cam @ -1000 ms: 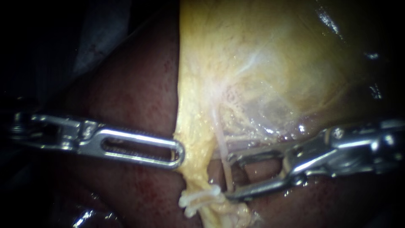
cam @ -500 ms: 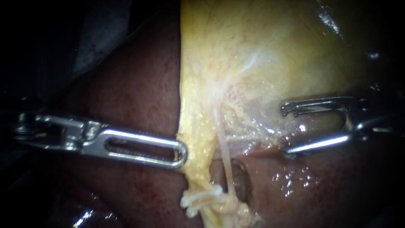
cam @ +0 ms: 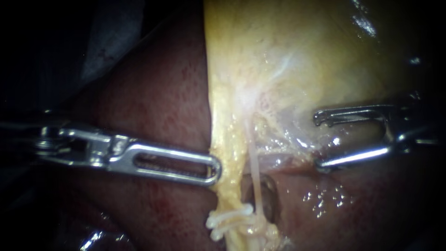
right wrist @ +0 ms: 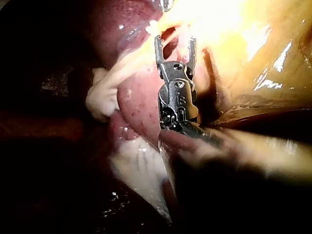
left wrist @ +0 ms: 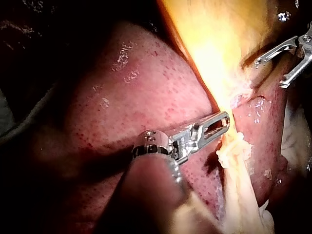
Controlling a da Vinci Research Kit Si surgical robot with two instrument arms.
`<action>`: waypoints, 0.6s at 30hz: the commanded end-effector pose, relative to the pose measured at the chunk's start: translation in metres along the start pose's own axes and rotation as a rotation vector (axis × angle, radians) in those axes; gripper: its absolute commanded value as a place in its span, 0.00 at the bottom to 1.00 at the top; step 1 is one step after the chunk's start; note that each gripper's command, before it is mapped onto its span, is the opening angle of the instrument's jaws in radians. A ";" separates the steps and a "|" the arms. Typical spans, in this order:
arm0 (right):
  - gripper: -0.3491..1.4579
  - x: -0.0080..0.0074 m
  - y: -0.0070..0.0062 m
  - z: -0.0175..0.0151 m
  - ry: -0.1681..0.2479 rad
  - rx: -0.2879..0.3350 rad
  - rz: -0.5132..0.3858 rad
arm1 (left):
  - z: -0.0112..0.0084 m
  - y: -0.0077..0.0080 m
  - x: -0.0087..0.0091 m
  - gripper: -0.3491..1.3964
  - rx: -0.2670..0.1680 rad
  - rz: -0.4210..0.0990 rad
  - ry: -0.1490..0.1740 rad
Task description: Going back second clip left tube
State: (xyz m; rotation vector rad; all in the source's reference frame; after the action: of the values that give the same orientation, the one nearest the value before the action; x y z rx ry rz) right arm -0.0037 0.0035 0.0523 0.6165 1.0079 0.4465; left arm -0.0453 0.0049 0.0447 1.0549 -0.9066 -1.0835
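Tension is the chief hazard in the endoscope view. A thin pale tube runs stretched between the fold of the yellowish gallbladder above and a pale knotted clump below. Its long axis is close to upright, with the lower end leaning slightly to the right. I cannot make out a clip on it.

The left instrument comes in across the liver with its jaws closed flat together. Its tip touches the edge of the fold just beside the tube — whether a fringe of tissue is caught between the jaws does not show. A harder push or pull there could, I judge, overstretch or tear so fine a tube.

The right instrument stands well apart on the tube's other side, jaws spread wide and empty, lying crosswise to the tube's axis. Its hooked upper tip sits near the glistening membrane and could snag it if steered carelessly.

In the left wrist view the left instrument has its jaws together, tip against the fold beside the clump. The right instrument gapes well ahead of it. The tube is lost in glare.

In the right wrist view the right instrument has its jaws wide with nothing between them — pale strands cross just ahead of the tips, and I cannot tell which one is the tube.
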 end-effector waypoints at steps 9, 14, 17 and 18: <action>0.49 0.0000 -0.0001 0.0000 0.000 0.000 0.000 | 0.0022 0.0025 0.0007 0.00 -0.009 0.017 0.009; 0.49 -0.0001 -0.0001 -0.0001 0.000 0.000 0.000 | 0.0023 0.0023 0.0007 0.00 -0.009 0.010 0.008; 0.49 -0.0001 -0.0001 -0.0001 0.000 0.000 0.000 | 0.0024 0.0023 0.0007 0.00 -0.007 0.010 0.011; 0.49 -0.0001 -0.0001 -0.0001 0.000 0.000 0.000 | 0.0024 0.0023 0.0007 0.00 -0.007 0.010 0.011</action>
State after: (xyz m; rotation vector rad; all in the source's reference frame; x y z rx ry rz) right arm -0.0038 0.0034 0.0522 0.6162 1.0081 0.4464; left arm -0.0469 0.0040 0.0476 1.0466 -0.8984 -1.0715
